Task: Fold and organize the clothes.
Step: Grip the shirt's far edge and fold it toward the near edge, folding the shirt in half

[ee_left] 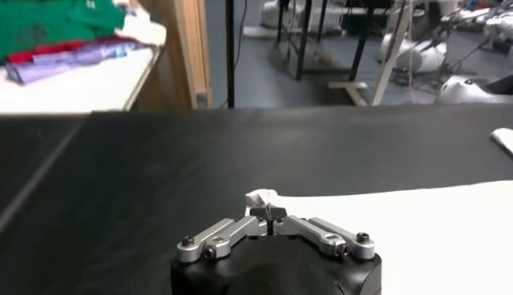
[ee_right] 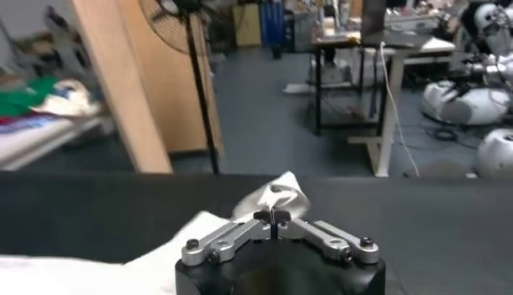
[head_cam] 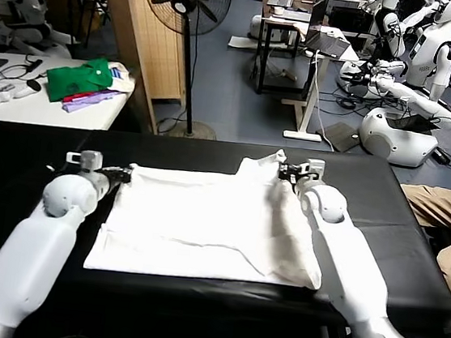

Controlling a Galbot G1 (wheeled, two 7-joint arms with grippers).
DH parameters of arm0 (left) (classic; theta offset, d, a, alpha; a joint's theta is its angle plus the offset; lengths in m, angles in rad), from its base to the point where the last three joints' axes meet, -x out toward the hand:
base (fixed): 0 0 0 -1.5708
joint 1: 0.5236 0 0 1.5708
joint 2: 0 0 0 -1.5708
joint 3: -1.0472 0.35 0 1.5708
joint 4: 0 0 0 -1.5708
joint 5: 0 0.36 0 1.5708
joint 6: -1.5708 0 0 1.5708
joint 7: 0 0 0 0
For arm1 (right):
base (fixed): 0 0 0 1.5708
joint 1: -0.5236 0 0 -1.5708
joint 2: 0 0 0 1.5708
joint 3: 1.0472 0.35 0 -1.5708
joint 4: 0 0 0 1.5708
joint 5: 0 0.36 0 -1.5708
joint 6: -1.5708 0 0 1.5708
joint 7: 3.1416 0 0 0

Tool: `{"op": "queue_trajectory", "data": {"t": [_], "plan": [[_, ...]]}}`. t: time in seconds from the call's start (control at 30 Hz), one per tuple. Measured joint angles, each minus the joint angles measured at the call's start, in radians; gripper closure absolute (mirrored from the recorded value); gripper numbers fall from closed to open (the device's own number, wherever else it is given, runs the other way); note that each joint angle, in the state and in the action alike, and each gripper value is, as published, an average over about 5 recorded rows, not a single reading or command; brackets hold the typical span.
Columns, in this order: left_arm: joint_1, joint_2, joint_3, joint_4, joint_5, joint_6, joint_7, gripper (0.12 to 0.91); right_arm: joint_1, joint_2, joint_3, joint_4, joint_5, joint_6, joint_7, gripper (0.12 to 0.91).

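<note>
Head view: T-shirt (head_cam: 203, 223) lies spread on the black table (head_cam: 13, 169), plain side up, no print showing. Left gripper (head_cam: 124, 175) sits at the shirt's far left corner, right gripper (head_cam: 290, 174) at the far right corner; the cloth runs from both back toward the robot body.

Left wrist view: jaws fully closed, a small nub of white fabric pinched at the tips (ee_left: 264, 200), rest of the shirt trailing off to one side of the gripper. Right wrist view: jaws likewise closed on a bunched peak of cloth (ee_right: 272, 196), lifted well off the table.

Progress, my read: early. Both corners are secured, but no clean fold is made yet. The right-hand side is bunched and partly doubled over near the right arm, so it looks rough rather than folded. Folding over, squaring up and placing are all left.

Materials: soft matte cotton, thin, creases easily, wrinkles running across the middle. Table cover is smooth, dark, flat. Grippers are bare metal linkage fingers with screw heads on a black body.
</note>
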Motion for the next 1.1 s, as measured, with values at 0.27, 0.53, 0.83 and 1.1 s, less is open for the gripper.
{"op": "queue_trajectory", "data": {"t": [0.27,0.53,0.83,1.1], "plan": [[0.186,0.053,-0.097,-0.178,-0.022,0.000,-0.017,0.904,-0.185,-0.097,0.060,0.207,0.025,-0.050,0.026,0.904],[0.385,0.071,-0.198,-0.331,-0.022,-0.001,-0.018,0.904,-0.318,-0.146,0.101,0.341,0.026,-0.141,0.072,0.904],[0.557,0.074,-0.273,-0.461,-0.010,-0.001,-0.024,0.904,-0.412,-0.167,0.114,0.418,-0.003,-0.200,0.098,0.904],[0.643,0.063,-0.291,-0.510,0.048,-0.002,-0.024,0.904,-0.455,-0.160,0.112,0.438,-0.033,-0.200,0.103,0.904]]}}
